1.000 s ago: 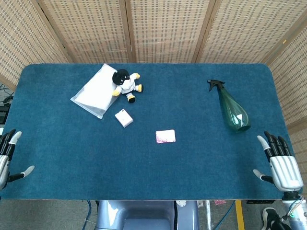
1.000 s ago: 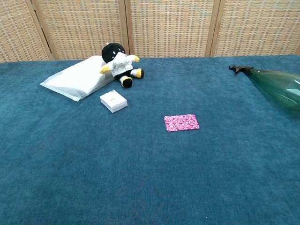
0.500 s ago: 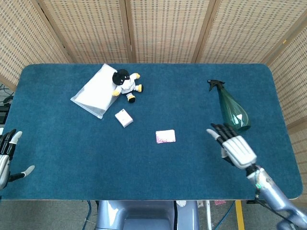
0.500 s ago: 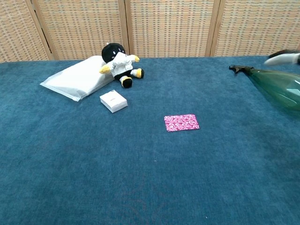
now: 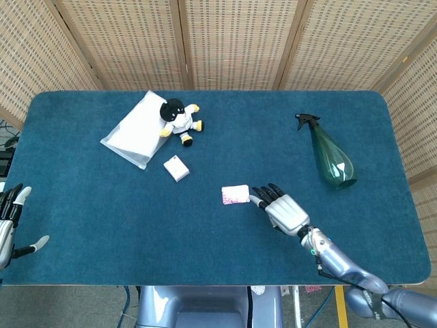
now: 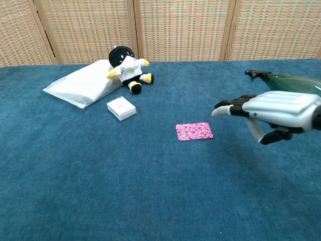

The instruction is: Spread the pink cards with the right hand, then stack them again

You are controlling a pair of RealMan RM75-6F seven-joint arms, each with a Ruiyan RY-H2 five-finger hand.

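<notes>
A: Step in hand, by my reading: approach. The pink cards (image 5: pixel 235 195) lie as one squared stack at centre frame in the head view, on the blue table (image 5: pixel 102 232), nothing fanned out. Spreading not begun.

B: Left to right, then. Left hand (image 5: pixel 8 222) at the far left edge, lower part of the frame, fingers apart, holding nothing, well away from the work.

A: Agreed. Upper left: white pouch (image 5: pixel 134 130), plush doll (image 5: pixel 179 121) lying partly on it, small white box (image 5: pixel 176 168) just below. None are task items.

B: Right hand (image 5: pixel 281 208), just right of the stack, palm down. Fingers extended and slightly apart, nothing held. Fingertips (image 5: pixel 257 198) close to the stack's right edge; chest view shows the hand (image 6: pixel 273 114) above the surface, so I judge no contact.

A: Green spray bottle (image 5: pixel 331 159) lies upper right, clear of the path.

B: Next move calls for lowering the fingertips flat onto the top card, light pressure, then a sideways drag to fan. Too much force would probably shift the whole stack.
</notes>
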